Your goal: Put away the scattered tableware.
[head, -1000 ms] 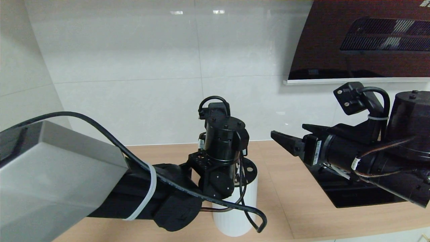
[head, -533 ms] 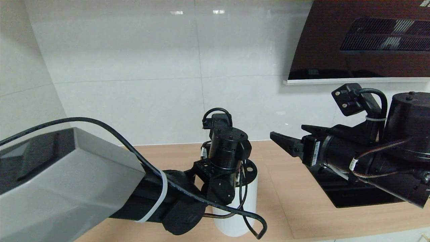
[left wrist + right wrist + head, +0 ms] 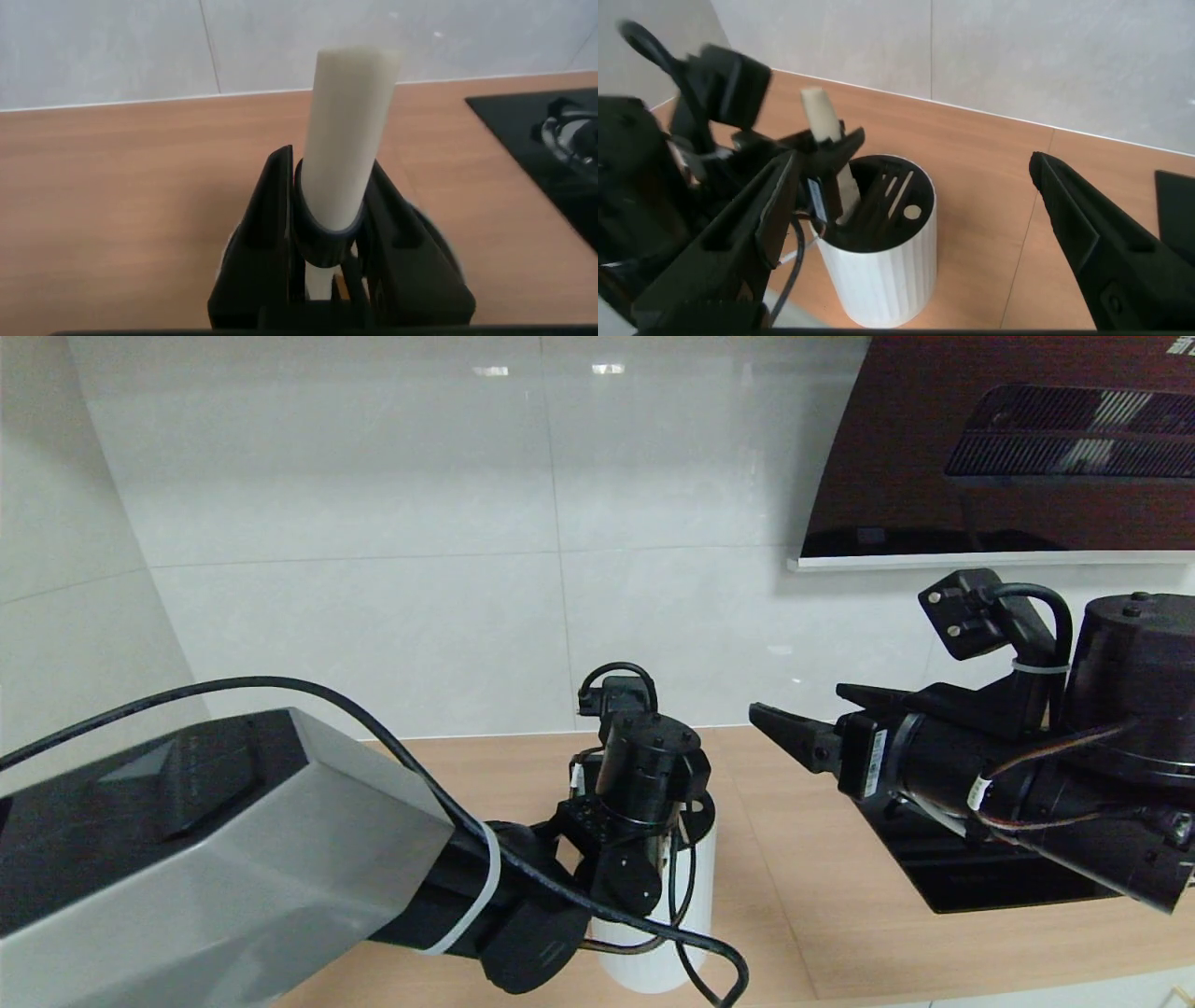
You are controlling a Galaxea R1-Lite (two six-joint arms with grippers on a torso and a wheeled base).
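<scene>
Cream-coloured and smooth, the thick round-handled utensil [image 3: 350, 131] is clamped between my left jaws at a dark collar ring, with the handle end sticking out past them and tilted rather than plumb. Directly beneath those jaws stands the white ribbed cylindrical holder [image 3: 882, 252]. The utensil's lower end seems to reach down into its mouth, though I cannot see the tip. What look like slim dark sticks [image 3: 878, 201] already stand inside, right under my grip. My worry is that the hidden tip catches on them or on the holder's rim. If I let go while it is jammed or this tilted, I judge it could lean out, lever the light holder over, or spill onto the pale wooden surface [image 3: 794, 859] below. My left jaws sit very close to the rim, so spreading them or pulling away sideways could nudge the holder. The black cable [image 3: 691, 933] looped off my left wrist hangs against the holder's side and could drag it along. My right jaws are spread wide with nothing in them. They are off to the side, well apart from the holder and above the edge of the black glass cooktop [image 3: 980, 877], so they steady nothing.
</scene>
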